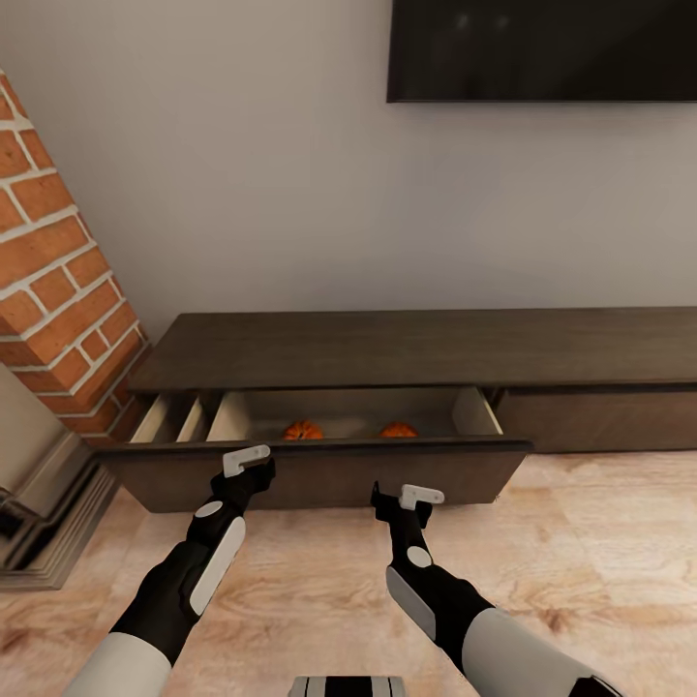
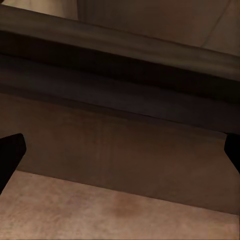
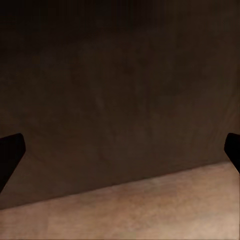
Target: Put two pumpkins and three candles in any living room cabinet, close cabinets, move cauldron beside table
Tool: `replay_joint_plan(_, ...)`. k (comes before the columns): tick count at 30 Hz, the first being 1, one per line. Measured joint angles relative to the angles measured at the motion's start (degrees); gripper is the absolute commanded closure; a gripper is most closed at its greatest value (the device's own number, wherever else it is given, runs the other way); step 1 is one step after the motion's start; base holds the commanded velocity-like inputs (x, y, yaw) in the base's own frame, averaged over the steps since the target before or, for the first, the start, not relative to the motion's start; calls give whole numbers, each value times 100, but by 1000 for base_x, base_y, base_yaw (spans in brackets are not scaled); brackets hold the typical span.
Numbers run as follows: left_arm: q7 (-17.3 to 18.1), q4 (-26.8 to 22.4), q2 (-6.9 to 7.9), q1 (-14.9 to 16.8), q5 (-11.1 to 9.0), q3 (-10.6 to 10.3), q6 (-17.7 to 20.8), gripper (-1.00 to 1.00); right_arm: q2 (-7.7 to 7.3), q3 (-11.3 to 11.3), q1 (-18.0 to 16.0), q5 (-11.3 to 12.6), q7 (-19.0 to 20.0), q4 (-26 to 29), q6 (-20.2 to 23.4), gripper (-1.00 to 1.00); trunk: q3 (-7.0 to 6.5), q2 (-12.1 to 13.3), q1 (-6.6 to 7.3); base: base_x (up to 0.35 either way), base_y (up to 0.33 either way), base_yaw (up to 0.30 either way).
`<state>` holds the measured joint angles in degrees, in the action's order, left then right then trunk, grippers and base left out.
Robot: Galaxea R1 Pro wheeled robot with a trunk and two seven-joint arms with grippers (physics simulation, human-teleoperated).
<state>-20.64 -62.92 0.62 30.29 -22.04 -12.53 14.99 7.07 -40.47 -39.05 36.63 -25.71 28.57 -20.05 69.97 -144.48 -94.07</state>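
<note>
Step in hand, by my judgement: closing the cabinet [image 1: 416, 348]. Its wide drawer [image 1: 319, 472] stands pulled out toward me, beige inside exposed. Both pumpkins lie in it against the rear wall: the left pumpkin [image 1: 303, 430] and the right pumpkin [image 1: 398, 430], well apart from each other. The drawer's front lip hides most of the drawer floor, so I cannot tell from here whether any candles are inside.

My left jaws [image 1: 248, 463] sit at the drawer front, just below its top edge, toward its left end. My right jaws [image 1: 418, 498] sit lower on the same panel, right of centre. Both wrist views look squarely onto the dark panel [image 2: 120, 145] [image 3: 120, 100] with floor beneath, fingertips spread to the frame edges: both jaws are released and grasp nothing.

Next move, as I judge it: press both jaws flat against the panel and push evenly toward the wall, so the drawer runs straight and does not skew.

Edges and room: the brick column [image 1: 58, 271] stands just beside the cabinet's left end, and a narrow compartment [image 1: 174, 418] is divided off inside the drawer's left end. The wood floor [image 1: 581, 561] right of the drawer is open. The neighbouring drawer front [image 1: 600, 418] on the right appears shut.
</note>
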Motion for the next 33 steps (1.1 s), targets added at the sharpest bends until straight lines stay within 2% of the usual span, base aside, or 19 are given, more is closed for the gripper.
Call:
replay_joint_plan(29,-1,1,-3,0,2,0,1,-100,9,0,1,6,-3,0,8,-100,0,0,0,246,0,0)
replay_joint_plan(33,1,9,-6,-149,-66,-7,-5,-100,9,0,0,6,-6,0,8,-100,1,0,-2,154,0,0)
